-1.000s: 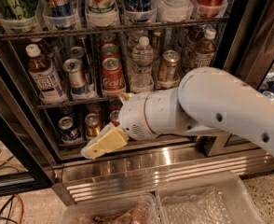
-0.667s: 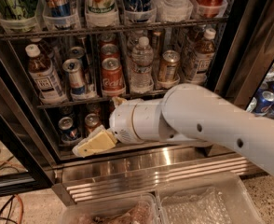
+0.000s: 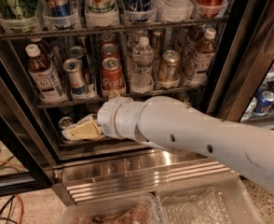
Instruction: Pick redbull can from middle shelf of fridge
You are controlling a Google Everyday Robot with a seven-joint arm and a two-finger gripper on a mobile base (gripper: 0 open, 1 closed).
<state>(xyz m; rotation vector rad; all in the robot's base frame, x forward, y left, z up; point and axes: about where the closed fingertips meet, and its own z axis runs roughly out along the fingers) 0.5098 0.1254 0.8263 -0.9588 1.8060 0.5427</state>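
Observation:
The redbull can [image 3: 75,77], slim, silver and blue, stands upright on the middle shelf [image 3: 58,102] of the fridge [image 3: 141,169]. It sits between a white-capped brown bottle [image 3: 41,73] and a red Coca-Cola can [image 3: 112,76]. My gripper [image 3: 82,130], cream-coloured, is at the end of the white arm [image 3: 183,129]. It is below the middle shelf, in front of the bottom rack, and just under the redbull can. It holds nothing that I can see.
A water bottle [image 3: 141,64], a gold-brown can [image 3: 168,66] and another brown bottle [image 3: 200,57] share the middle shelf. Large soda bottles [image 3: 99,3] stand above. A small can [image 3: 66,123] is beside the gripper. A black door frame [image 3: 235,73] is at the right, and plastic trays [image 3: 207,204] are below.
The arm has swung left and reached further toward the fridge. The gripper has moved left along the bottom rack.

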